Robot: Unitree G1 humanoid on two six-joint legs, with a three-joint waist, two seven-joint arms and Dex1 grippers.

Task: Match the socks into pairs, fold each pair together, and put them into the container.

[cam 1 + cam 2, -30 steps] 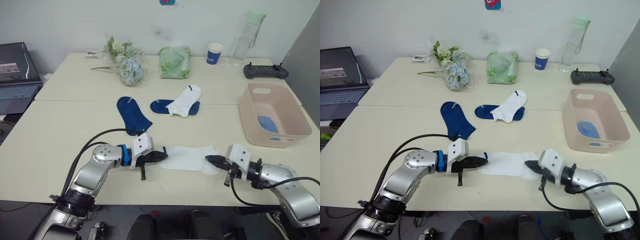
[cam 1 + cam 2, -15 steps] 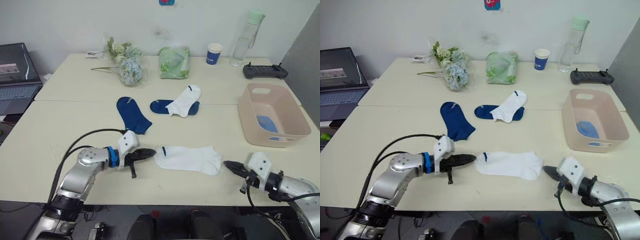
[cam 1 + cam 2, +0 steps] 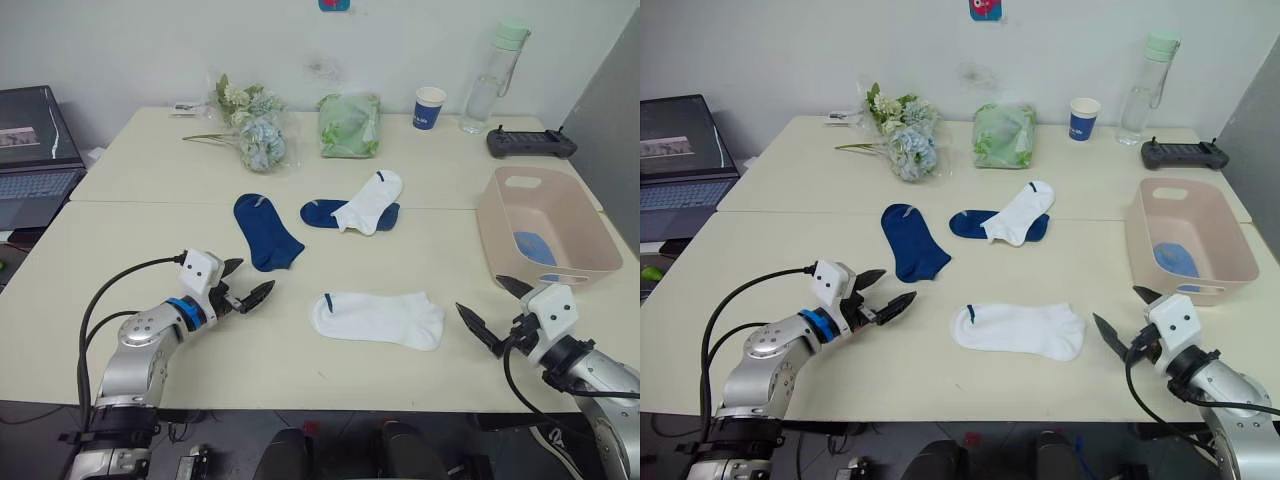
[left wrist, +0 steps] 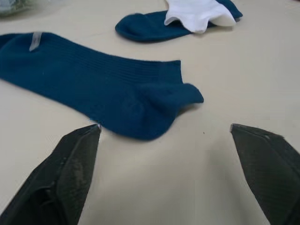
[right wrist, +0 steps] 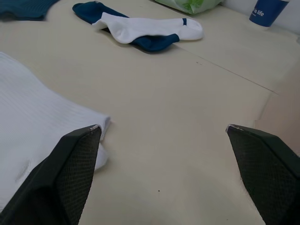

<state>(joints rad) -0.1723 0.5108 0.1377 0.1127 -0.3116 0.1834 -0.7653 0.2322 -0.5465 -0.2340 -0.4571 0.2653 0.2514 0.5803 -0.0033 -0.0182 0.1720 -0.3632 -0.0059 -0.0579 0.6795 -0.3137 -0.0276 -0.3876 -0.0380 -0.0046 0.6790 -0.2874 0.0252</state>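
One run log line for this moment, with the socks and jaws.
left gripper: open | right gripper: open | white sock: flat on table | container: blue item inside

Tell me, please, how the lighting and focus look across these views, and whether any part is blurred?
Head views: soft, even light, faint shadows, white sock and pink tub crisp. Left wrist view: navy sock sharp, the near fingers soft and dark. Right wrist view: fingers likewise blurred, blue cup slightly soft.

White sock (image 3: 380, 318), navy sock (image 3: 265, 230), pink tub (image 3: 545, 240), blue cup (image 3: 429, 107)
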